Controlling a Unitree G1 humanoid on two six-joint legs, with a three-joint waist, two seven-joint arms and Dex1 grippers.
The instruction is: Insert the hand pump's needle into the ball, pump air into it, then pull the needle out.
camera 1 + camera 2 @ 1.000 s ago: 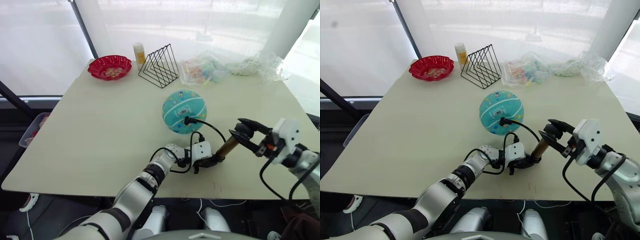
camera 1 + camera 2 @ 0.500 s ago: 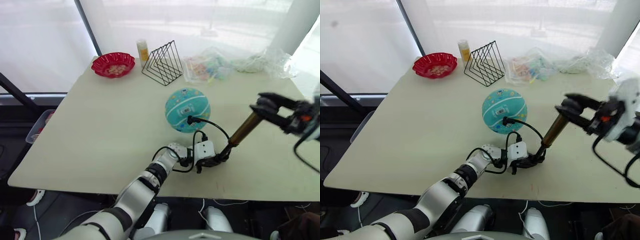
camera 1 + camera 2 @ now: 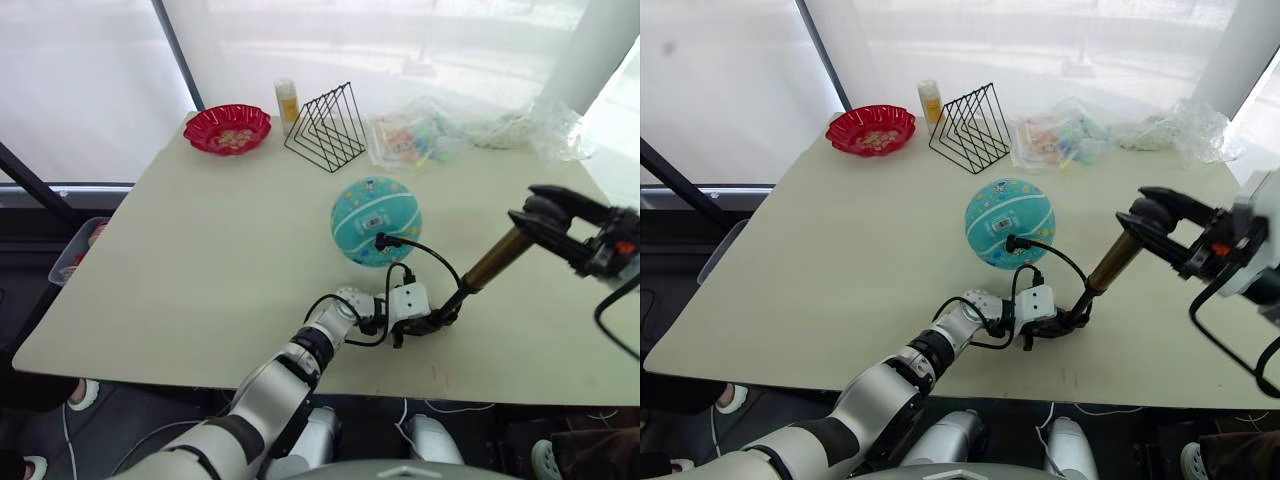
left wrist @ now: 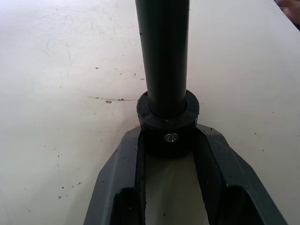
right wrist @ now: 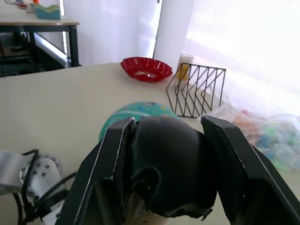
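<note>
Between the black fingers of the left hand [image 4: 166, 154] sits the black base cap of the hand pump [image 3: 490, 268], clamped low against the tabletop [image 3: 200, 250]. From that hand the bronze-gold barrel slants up and away to the right hand [image 3: 1155, 215], whose fingers are closed around the black T-handle at the raised end. Just beyond the left hand, the thin black hose [image 3: 425, 250] loops from the pump's base up to the ball [image 3: 375, 220], a round teal sphere resting on the tabletop, where the hose end meets its near side; the needle itself is too small to make out. Farther out from the left hand stand a black wire rack [image 3: 322, 130], a red scalloped bowl [image 3: 226, 129] and a small yellow bottle [image 3: 287, 100], with clear plastic bags [image 3: 415, 138] off beyond the right hand.
</note>
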